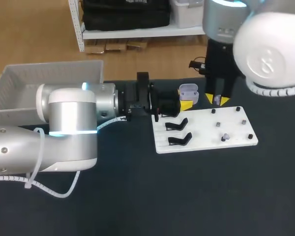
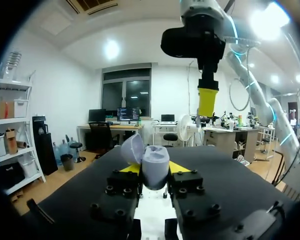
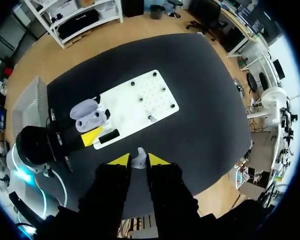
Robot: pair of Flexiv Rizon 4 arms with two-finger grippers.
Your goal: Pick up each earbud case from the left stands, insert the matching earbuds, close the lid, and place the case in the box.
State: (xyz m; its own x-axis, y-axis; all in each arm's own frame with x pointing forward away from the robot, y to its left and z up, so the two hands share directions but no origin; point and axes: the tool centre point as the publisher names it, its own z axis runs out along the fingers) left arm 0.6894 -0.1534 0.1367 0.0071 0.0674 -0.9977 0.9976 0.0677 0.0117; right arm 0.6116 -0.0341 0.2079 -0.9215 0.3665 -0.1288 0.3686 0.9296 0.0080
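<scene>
My left gripper [image 2: 155, 169] is shut on a lavender earbud case [image 2: 154, 169], holding it with its lid [image 2: 131, 149] open, just behind the white board [image 1: 206, 129]. The case [image 1: 188, 91] shows beside the yellow tips in the head view, and from above in the right wrist view [image 3: 87, 115]. My right gripper [image 3: 138, 161] is shut on a small lavender earbud [image 3: 138, 160] and hangs above the board's far edge, to the right of the case [image 1: 217, 100]. Another earbud [image 1: 226, 136] sits on a peg of the board.
Two black case stands [image 1: 178, 132] occupy the board's left part, and several dark pegs dot its right part. A white basket [image 1: 39, 81] stands at the table's far left. The black table top [image 1: 187, 196] lies bare in front of the board.
</scene>
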